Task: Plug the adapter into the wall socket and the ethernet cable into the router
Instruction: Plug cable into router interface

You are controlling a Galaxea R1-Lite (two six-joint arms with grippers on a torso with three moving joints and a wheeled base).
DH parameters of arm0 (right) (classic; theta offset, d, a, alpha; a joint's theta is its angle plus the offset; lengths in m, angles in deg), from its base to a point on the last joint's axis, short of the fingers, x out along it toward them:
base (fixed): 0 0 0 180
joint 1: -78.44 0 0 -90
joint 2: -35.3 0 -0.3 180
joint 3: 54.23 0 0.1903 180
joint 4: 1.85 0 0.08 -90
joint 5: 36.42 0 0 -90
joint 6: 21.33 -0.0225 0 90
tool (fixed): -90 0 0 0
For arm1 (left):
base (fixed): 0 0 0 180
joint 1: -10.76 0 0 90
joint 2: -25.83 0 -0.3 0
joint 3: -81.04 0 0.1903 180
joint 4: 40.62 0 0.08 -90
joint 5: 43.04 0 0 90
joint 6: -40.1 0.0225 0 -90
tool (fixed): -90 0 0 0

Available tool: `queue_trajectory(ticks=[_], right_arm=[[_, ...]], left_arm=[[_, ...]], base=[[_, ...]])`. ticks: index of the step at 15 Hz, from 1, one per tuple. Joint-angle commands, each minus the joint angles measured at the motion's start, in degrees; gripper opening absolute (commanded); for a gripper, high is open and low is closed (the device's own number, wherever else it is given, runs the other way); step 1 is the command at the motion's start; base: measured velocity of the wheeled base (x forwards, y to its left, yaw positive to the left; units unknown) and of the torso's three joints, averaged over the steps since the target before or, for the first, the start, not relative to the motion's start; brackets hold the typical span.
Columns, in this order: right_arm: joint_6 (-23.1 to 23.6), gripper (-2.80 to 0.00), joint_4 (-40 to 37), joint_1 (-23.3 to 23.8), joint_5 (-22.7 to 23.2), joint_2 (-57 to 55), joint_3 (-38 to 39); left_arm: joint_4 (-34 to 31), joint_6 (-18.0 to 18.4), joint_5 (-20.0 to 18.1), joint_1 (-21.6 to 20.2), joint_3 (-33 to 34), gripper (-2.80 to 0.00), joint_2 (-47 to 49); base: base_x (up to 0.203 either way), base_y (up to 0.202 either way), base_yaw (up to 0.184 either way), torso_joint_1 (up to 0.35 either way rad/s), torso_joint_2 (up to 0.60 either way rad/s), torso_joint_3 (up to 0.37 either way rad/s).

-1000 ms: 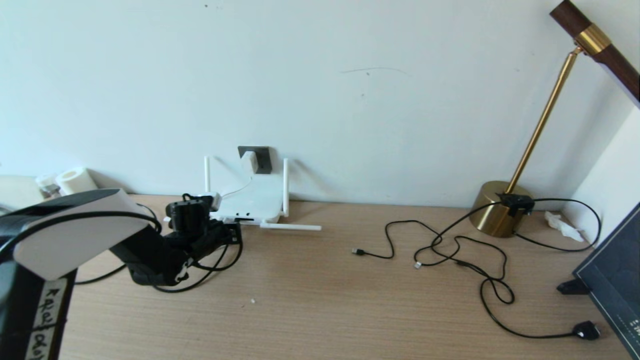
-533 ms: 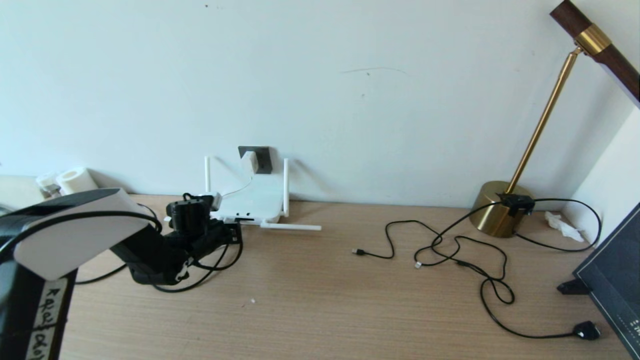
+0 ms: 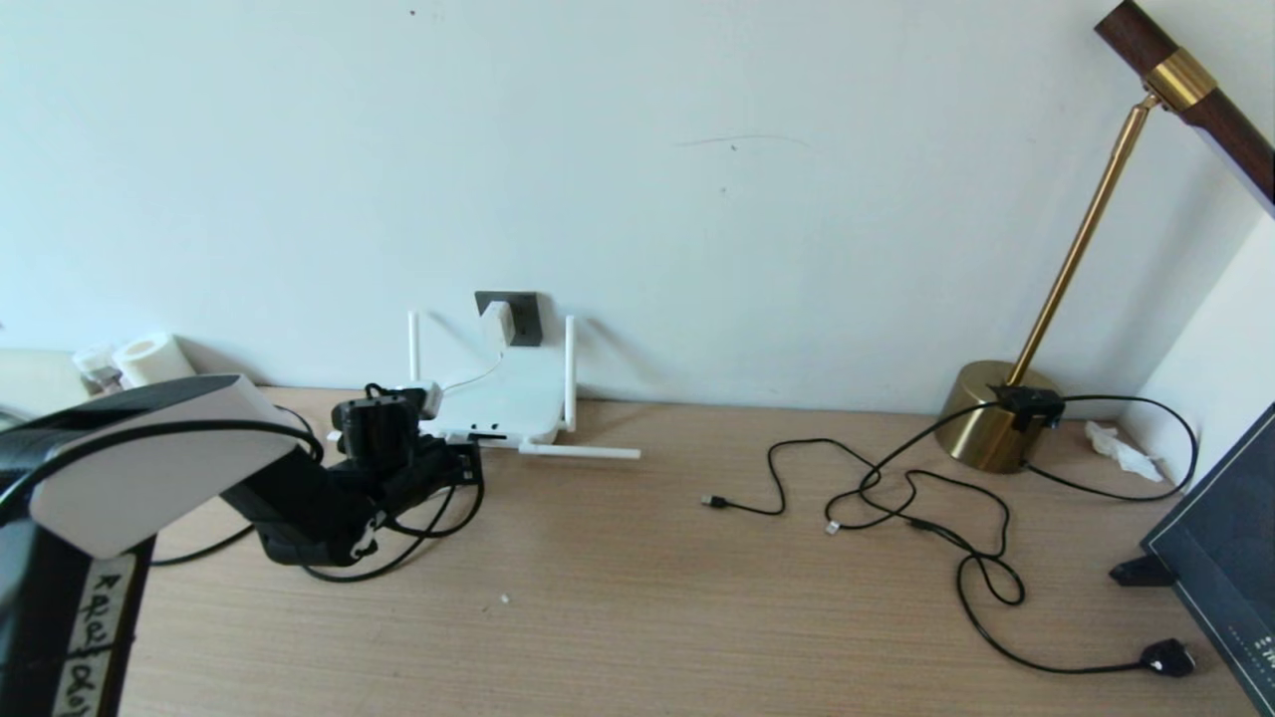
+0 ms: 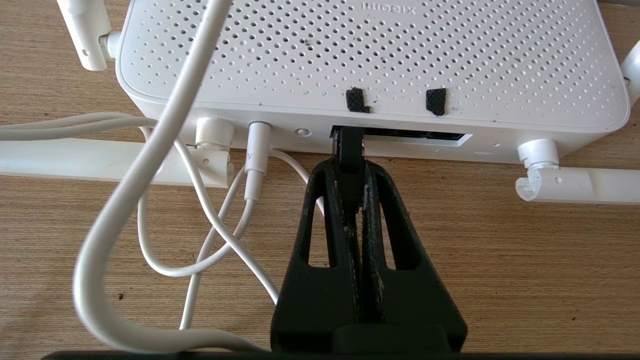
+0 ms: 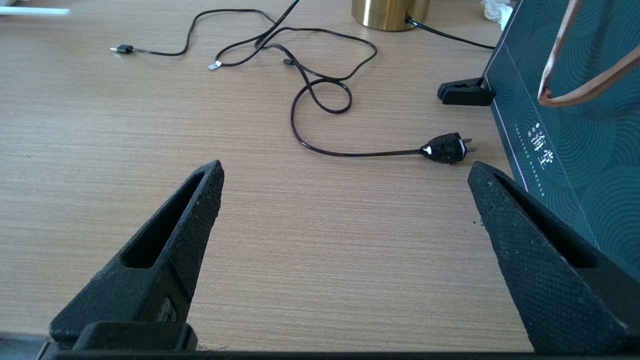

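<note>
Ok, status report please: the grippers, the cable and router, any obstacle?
Left gripper shut on ethernet cable plug, at router port. Right gripper open, idle over the desk. Adapter in wall socket. White cord beside, not blocking.

We see a white router (image 4: 375, 55) dotted with small holes, its white cord (image 4: 150, 165) looping over the pale wood-grain desk (image 5: 150, 130). Our grippers are black. The lamp base (image 3: 991, 413) is brass-gold, the bag (image 5: 575, 125) dark teal with wave patterns.

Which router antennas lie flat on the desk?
The two front antennas lie flat along the port edge; the two rear antennas stand upright by the wall.
</note>
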Motion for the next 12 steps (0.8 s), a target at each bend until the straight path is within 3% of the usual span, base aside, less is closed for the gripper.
queue_trajectory(ticks=[1, 12], right_arm=[[0.0, 0.0, -0.1, 0.0, 0.0, 0.0, 0.0], [0.0, 0.0, -0.1, 0.0, 0.0, 0.0, 0.0]], left_arm=[[0.5, 0.0, 0.0, 0.0, -0.1, -2.8, -0.1], [-0.6, 0.1, 0.0, 0.0, -1.1, -2.8, 0.1]], base=[[0.0, 0.0, 0.0, 0.0, 0.0, 0.0], [0.0, 0.0, 0.0, 0.0, 0.0, 0.0]])
